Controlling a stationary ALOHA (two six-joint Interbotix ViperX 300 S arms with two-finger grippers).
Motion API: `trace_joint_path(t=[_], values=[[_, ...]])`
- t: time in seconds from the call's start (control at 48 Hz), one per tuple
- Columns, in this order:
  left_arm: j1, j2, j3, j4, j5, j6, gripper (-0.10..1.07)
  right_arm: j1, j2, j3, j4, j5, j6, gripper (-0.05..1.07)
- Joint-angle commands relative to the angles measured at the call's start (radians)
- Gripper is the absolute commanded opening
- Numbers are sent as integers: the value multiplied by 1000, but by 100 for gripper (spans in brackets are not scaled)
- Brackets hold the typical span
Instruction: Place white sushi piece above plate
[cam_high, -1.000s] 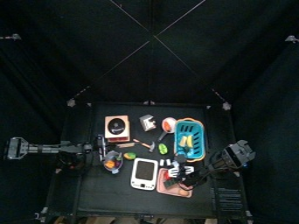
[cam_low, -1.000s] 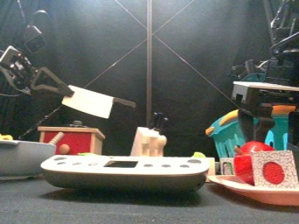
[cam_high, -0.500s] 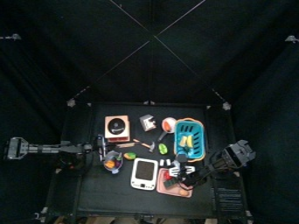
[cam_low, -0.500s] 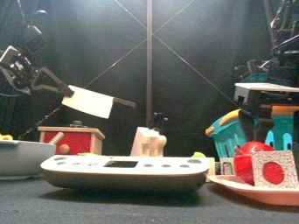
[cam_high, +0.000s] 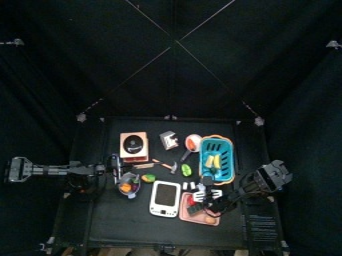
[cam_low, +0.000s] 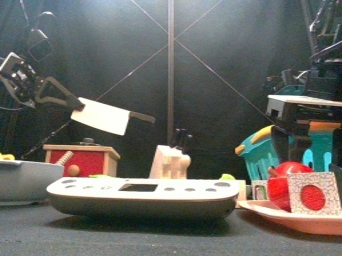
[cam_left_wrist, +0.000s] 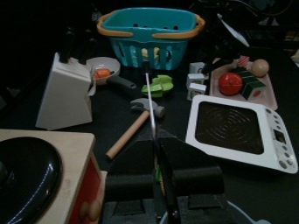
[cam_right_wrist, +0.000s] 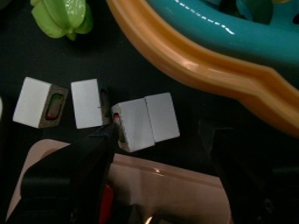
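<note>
Three small white sushi pieces show in the right wrist view: a double one (cam_right_wrist: 146, 120) lies between my right gripper's jaws at the edge of the pink plate (cam_right_wrist: 163, 191), and two more (cam_right_wrist: 86, 103) (cam_right_wrist: 38, 101) lie off to one side. My right gripper (cam_right_wrist: 158, 153) is open around the double piece; in the top view it (cam_high: 205, 196) hangs over the plate (cam_high: 201, 210), next to the blue basket (cam_high: 218, 160). My left gripper (cam_left_wrist: 158, 162) is holding a cleaver up at the table's left (cam_high: 115, 177).
A large white toy cooktop (cam_high: 164, 198) lies at the front middle. A red box with a black disc (cam_high: 132, 145), a white knife block (cam_left_wrist: 65, 87), a green piece (cam_right_wrist: 61, 16) and a wooden-handled tool (cam_left_wrist: 128, 136) are spread over the table. A red tomato (cam_low: 287, 180) sits on the plate.
</note>
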Motion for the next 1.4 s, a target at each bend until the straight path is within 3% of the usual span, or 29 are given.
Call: trace_joint_path(t=[0.0,0.562,1.188,1.375], values=[[-2,2,-14,0,-5,0,34,3,-49,-6,-9,2,2,102],[-2,2,-14,0,-5,0,34,67,-135,-71,9,212,-6,102],[-2,2,-14,0,-5,0,34,71,-124,-61,11,158,-18,102],[-2,0,-15,0,-5,0,34,83,-126,-66,0,87,-25,102]])
